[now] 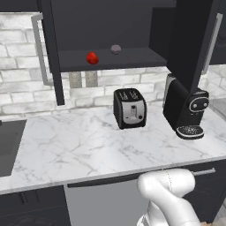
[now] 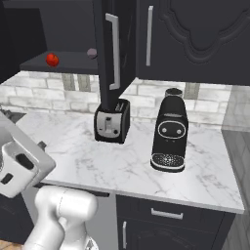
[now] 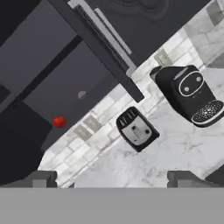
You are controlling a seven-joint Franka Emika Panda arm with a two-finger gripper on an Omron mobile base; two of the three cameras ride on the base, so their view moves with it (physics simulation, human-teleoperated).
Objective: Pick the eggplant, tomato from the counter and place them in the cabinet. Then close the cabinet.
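The black cabinet [image 1: 110,31] hangs above the counter [image 1: 66,145] with both doors swung open. On its shelf [image 1: 132,59] rests the red tomato [image 1: 92,58] [image 2: 52,59] [image 3: 59,122]. The greyish-purple eggplant [image 1: 115,49] [image 2: 92,52] [image 3: 82,94] lies to its right, further back. My gripper [image 3: 113,179] is open and holds nothing, well back from the cabinet. Its two dark fingertips [image 3: 43,177] stand wide apart at the bottom of the hand view. The right door [image 2: 114,49] with its silver handle juts out over the toaster.
A black toaster [image 1: 129,108] [image 2: 112,120] stands mid-counter under the shelf. A black coffee machine [image 1: 185,108] [image 2: 169,132] stands to its right. A dark sink [image 1: 9,145] lies at the counter's left end. The left door [image 1: 50,48] sticks out edge-on.
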